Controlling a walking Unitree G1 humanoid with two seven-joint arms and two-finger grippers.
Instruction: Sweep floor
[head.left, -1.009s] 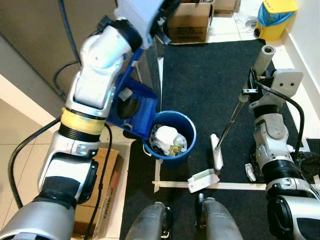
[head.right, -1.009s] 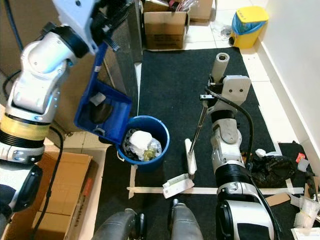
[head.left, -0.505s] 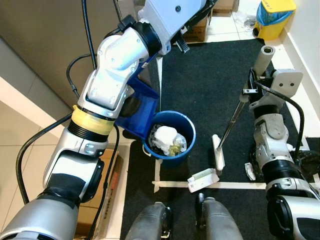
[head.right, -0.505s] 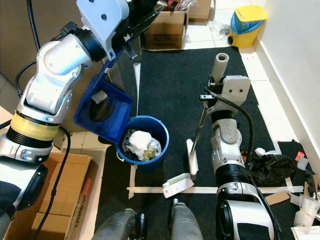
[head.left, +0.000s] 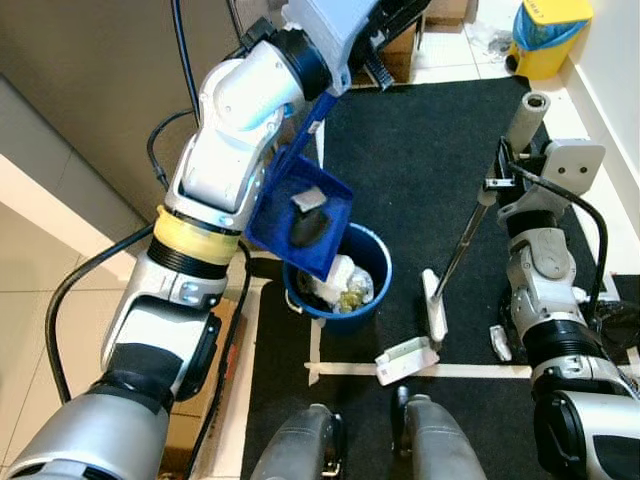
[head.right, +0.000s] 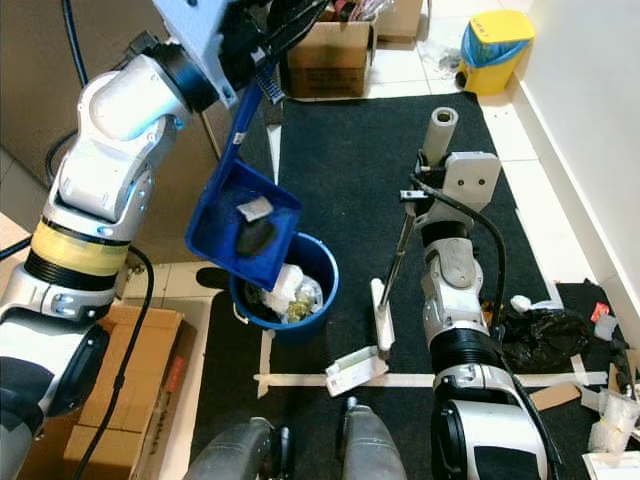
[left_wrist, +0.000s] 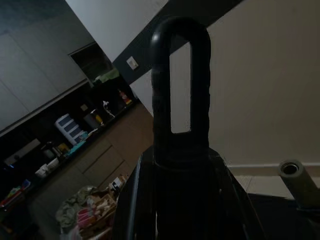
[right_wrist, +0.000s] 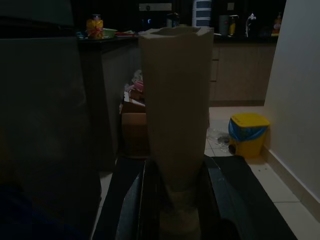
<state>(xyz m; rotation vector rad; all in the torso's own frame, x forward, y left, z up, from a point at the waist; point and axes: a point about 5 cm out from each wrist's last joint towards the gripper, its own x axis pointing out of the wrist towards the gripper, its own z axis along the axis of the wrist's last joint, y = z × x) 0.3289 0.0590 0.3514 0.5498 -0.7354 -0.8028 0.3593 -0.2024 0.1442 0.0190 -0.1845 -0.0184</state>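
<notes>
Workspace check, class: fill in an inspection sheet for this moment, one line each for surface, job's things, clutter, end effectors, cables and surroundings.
Surface: black mat edged with white tape, tiled floor around it.
Job's things: blue dustpan tilted over the blue bin, a dark lump and a pale scrap on it; broom upright, head on the mat.
Clutter: white scrap on the tape line; black bag and litter at the mat's right edge.
End effectors: left end effector shut on the dustpan's handle; right end effector shut on the broom's handle.
Cables: black cables along the left arm.
Surroundings: cardboard boxes, yellow bin, white wall at right.
</notes>
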